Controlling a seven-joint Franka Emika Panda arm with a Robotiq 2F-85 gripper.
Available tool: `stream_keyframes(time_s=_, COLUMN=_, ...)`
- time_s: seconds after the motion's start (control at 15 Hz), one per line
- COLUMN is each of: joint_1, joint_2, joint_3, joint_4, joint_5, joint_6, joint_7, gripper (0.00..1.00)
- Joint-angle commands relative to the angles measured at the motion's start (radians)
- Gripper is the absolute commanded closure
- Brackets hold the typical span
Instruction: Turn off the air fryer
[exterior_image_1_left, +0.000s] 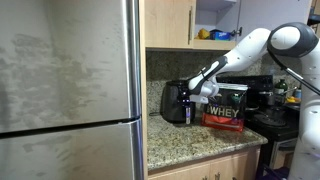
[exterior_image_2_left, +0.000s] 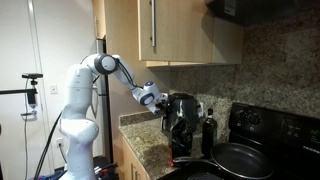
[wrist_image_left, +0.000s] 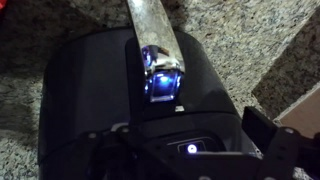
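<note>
Air fryer (exterior_image_1_left: 175, 102) sits on the granite surface (exterior_image_1_left: 190, 140) between the steel fridge (exterior_image_1_left: 70, 80) and a lettered black bag (exterior_image_1_left: 226, 108), and the wrist view shows a blue light (wrist_image_left: 160, 85) glowing on its dark top. The white arm (exterior_image_1_left: 245, 50) is bent at the elbow, rising from its shoulder and then sloping down, with the claw (exterior_image_1_left: 197, 92) close at the fryer's upper side. The claw's fingers are apart.
</note>
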Motion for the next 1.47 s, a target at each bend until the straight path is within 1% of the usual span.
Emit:
stream_keyframes(time_s=0.0, joint_1=0.005, joint_2=-0.199, joint_3=0.035, joint_4=-0.153, joint_5=0.017, joint_6=-0.002, joint_7=-0.061, gripper=0.00)
stream_keyframes(time_s=0.07, joint_1=-0.008, joint_2=-0.201, joint_3=0.060, joint_4=-0.153, joint_5=0.053, joint_6=0.008, joint_7=-0.096, gripper=0.00)
stream_keyframes(time_s=0.13, joint_1=-0.030, joint_2=-0.201, joint_3=0.109, joint_4=-0.146, joint_5=0.122, joint_6=0.034, joint_7=-0.157, gripper=0.00)
stream_keyframes(time_s=0.2, joint_1=-0.024, joint_2=-0.199, joint_3=0.097, joint_4=-0.156, joint_5=0.112, joint_6=0.078, joint_7=-0.135, gripper=0.00)
stream_keyframes(time_s=0.27, joint_1=-0.024, joint_2=-0.198, joint_3=0.099, joint_4=-0.155, joint_5=0.126, joint_6=0.088, joint_7=-0.124, gripper=0.00)
stream_keyframes(time_s=0.33, joint_1=0.000, joint_2=-0.001, joint_3=0.000, joint_4=-0.001, joint_5=0.000, joint_6=0.000, joint_7=0.000, gripper=0.00)
stream_keyframes(time_s=0.47, joint_1=0.000, joint_2=-0.001, joint_3=0.000, joint_4=-0.001, joint_5=0.000, joint_6=0.000, joint_7=0.000, gripper=0.00)
stream_keyframes(time_s=0.53, joint_1=0.008, joint_2=-0.017, joint_3=0.000, joint_4=-0.024, joint_5=-0.003, joint_6=0.077, joint_7=0.003, gripper=0.00)
stream_keyframes(time_s=0.6, joint_1=0.014, joint_2=-0.064, joint_3=0.015, joint_4=-0.073, joint_5=0.011, joint_6=0.162, joint_7=-0.014, gripper=0.00)
stream_keyframes(time_s=0.67, joint_1=0.029, joint_2=-0.115, joint_3=-0.001, joint_4=-0.123, joint_5=-0.023, joint_6=0.158, joint_7=0.001, gripper=0.00)
stream_keyframes(time_s=0.73, joint_1=-0.040, joint_2=-0.174, joint_3=0.072, joint_4=-0.187, joint_5=-0.096, joint_6=0.162, joint_7=0.053, gripper=0.00)
stream_keyframes(time_s=0.8, joint_1=-0.039, joint_2=-0.173, joint_3=0.072, joint_4=-0.192, joint_5=-0.101, joint_6=0.164, joint_7=0.048, gripper=0.00)
stream_keyframes(time_s=0.87, joint_1=-0.042, joint_2=-0.177, joint_3=0.064, joint_4=-0.201, joint_5=-0.136, joint_6=0.126, joint_7=0.016, gripper=0.00)
stream_keyframes(time_s=0.93, joint_1=-0.053, joint_2=-0.205, joint_3=0.098, joint_4=-0.226, joint_5=-0.025, joint_6=0.133, joint_7=0.124, gripper=0.00)
stream_keyframes(time_s=1.0, joint_1=-0.054, joint_2=-0.231, joint_3=0.120, joint_4=-0.283, joint_5=-0.060, joint_6=0.265, joint_7=0.136, gripper=0.00)
stream_keyframes(time_s=1.07, joint_1=-0.062, joint_2=-0.277, joint_3=0.138, joint_4=-0.332, joint_5=-0.082, joint_6=0.333, joint_7=0.137, gripper=0.00)
stream_keyframes(time_s=1.13, joint_1=-0.085, joint_2=-0.166, joint_3=0.138, joint_4=-0.206, joint_5=-0.099, joint_6=0.239, joint_7=0.146, gripper=0.00)
stream_keyframes(time_s=1.2, joint_1=-0.084, joint_2=-0.209, joint_3=0.153, joint_4=-0.254, joint_5=-0.098, joint_6=0.289, joint_7=0.154, gripper=0.00)
stream_keyframes(time_s=1.27, joint_1=-0.082, joint_2=-0.244, joint_3=0.162, joint_4=-0.289, joint_5=-0.098, joint_6=0.307, joint_7=0.159, gripper=0.00)
stream_keyframes(time_s=1.4, joint_1=-0.084, joint_2=-0.277, joint_3=0.163, joint_4=-0.317, joint_5=-0.099, joint_6=0.309, joint_7=0.160, gripper=0.00)
